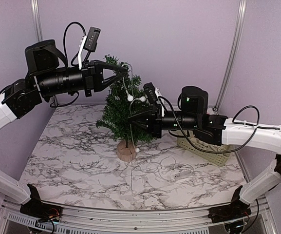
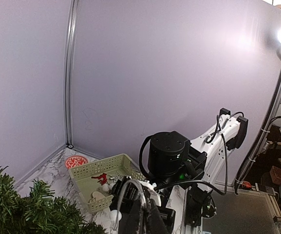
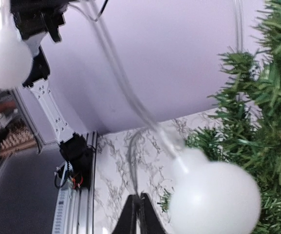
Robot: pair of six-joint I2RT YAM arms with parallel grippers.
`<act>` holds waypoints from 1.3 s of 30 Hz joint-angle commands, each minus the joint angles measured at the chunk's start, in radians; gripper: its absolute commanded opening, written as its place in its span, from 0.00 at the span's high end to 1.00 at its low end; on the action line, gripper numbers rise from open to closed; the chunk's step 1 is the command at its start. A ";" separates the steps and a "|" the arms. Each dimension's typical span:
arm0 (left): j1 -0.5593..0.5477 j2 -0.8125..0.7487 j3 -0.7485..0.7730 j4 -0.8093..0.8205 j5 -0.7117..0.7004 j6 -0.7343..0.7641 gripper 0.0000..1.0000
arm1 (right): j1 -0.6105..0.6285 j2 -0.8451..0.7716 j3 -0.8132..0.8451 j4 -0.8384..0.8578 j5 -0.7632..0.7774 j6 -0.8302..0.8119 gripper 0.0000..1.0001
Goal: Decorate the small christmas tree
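Top external: left arm raised, left fingers pinching light string atop tree (right fingers together).

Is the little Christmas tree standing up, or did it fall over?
Standing up. The small christmas tree rests on its round wooden base, flat on the table, with its tip pointing up.

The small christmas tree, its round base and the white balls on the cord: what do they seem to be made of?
The small christmas tree: likely plastic, matte; stiff bristly dark-green needles. The round base: bare wood; pale, like a log slice. The white balls: frosted plastic or glass; smooth, milky. The clear cord: probably plastic; transparent, glossy.
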 commanded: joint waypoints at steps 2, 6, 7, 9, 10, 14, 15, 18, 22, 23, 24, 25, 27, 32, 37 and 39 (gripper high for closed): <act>0.022 -0.028 0.005 0.026 -0.120 -0.002 1.00 | 0.008 -0.065 0.036 -0.025 0.059 0.010 1.00; 0.046 -0.021 0.037 -0.002 -0.210 0.012 1.00 | 0.007 -0.094 0.142 -0.126 0.154 0.010 1.00; 0.053 -0.014 0.054 -0.018 -0.227 0.018 1.00 | 0.007 -0.087 0.183 -0.154 0.178 0.006 1.00; 0.061 -0.004 0.072 -0.048 -0.269 0.040 1.00 | 0.003 -0.059 0.287 -0.221 0.227 -0.007 1.00; 0.065 -0.002 0.079 -0.056 -0.291 0.050 1.00 | -0.002 -0.041 0.334 -0.264 0.244 -0.008 1.00; 0.083 0.001 0.099 -0.081 -0.355 0.089 1.00 | -0.018 0.027 0.504 -0.373 0.303 0.007 1.00; 0.085 0.001 0.100 -0.090 -0.353 0.104 1.00 | -0.025 0.038 0.540 -0.393 0.318 0.011 1.00; 0.088 0.000 0.104 -0.132 -0.341 0.165 1.00 | -0.068 0.060 0.605 -0.459 0.353 0.030 1.00; 0.103 0.004 0.104 -0.191 -0.341 0.220 1.00 | -0.130 0.097 0.689 -0.566 0.379 0.025 1.00; 0.108 0.005 0.103 -0.203 -0.344 0.227 1.00 | -0.137 0.113 0.715 -0.600 0.389 0.012 1.00; 0.115 0.004 0.099 -0.212 -0.351 0.231 1.00 | -0.141 0.130 0.742 -0.634 0.398 -0.003 1.00; 0.120 0.005 0.095 -0.218 -0.358 0.233 1.00 | -0.143 0.147 0.765 -0.664 0.409 -0.015 1.00; 0.132 0.009 0.087 -0.226 -0.367 0.239 1.00 | -0.146 0.180 0.809 -0.715 0.427 -0.039 1.00; 0.138 0.030 0.080 -0.229 -0.379 0.292 1.00 | -0.155 0.242 0.898 -0.786 0.491 -0.070 1.00; 0.138 0.040 0.059 -0.230 -0.346 0.352 1.00 | -0.170 0.260 0.919 -0.801 0.510 -0.084 1.00; 0.138 0.041 0.050 -0.230 -0.342 0.363 1.00 | -0.171 0.261 0.907 -0.798 0.504 -0.091 1.00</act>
